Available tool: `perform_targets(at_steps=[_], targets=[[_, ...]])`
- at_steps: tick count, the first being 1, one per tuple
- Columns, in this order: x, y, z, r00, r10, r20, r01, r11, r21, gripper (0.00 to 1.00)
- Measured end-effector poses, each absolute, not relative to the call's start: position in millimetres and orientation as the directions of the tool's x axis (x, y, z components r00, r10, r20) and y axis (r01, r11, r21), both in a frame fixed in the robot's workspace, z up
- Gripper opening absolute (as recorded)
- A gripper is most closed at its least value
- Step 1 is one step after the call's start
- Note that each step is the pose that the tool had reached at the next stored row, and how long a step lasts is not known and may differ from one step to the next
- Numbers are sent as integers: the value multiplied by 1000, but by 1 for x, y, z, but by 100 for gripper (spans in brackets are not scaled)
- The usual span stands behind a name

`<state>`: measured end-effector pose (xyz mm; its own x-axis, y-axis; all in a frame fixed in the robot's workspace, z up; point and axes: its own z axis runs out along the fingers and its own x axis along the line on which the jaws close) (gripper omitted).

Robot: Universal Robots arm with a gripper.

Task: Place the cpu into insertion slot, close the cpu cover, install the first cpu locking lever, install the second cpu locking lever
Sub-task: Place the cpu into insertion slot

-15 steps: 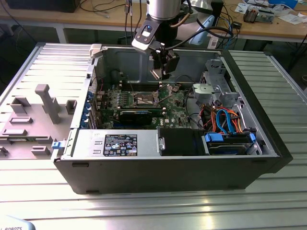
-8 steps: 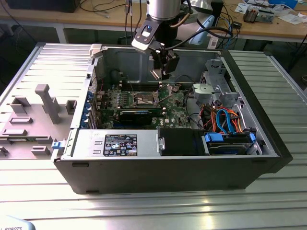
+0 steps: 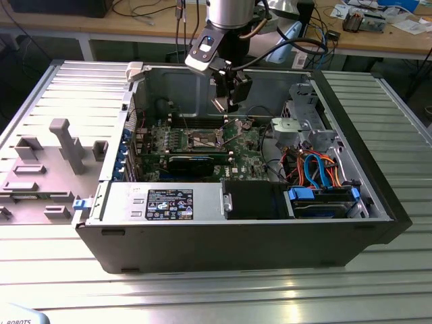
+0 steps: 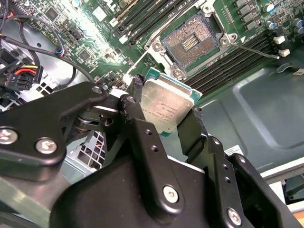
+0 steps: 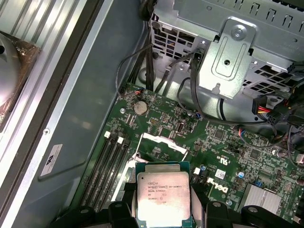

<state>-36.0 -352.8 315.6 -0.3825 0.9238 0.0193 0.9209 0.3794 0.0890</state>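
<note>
My gripper [image 3: 228, 101] hangs inside the open computer case, above the green motherboard. It is shut on the cpu [image 4: 166, 102], a flat square chip with a silver-grey top, and its black fingers [image 4: 137, 114] press two opposite edges. The chip also appears in the first wrist view as the cpu [image 5: 163, 192]. The insertion slot [image 4: 192, 42] lies uncovered on the board, its dark pin field showing inside a metal rim, a short way off from the chip. A silvery frame [image 5: 164, 141], apparently the cpu cover swung open, sits just beyond the chip. Two thin locking levers stick out beside the slot.
Long memory slots [image 4: 223, 66] run beside the socket. A metal drive cage [image 5: 228, 57] and cable bundles [image 3: 317, 169] fill the exterior view's right side of the case. The case walls [image 3: 169, 88] ring the board, and a power supply [image 3: 162, 202] sits along the front.
</note>
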Motion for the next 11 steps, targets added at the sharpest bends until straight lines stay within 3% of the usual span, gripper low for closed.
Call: perform_targets(at_steps=[11], targets=[[-36,-353,315,-375,927,19,924,372,89,54]])
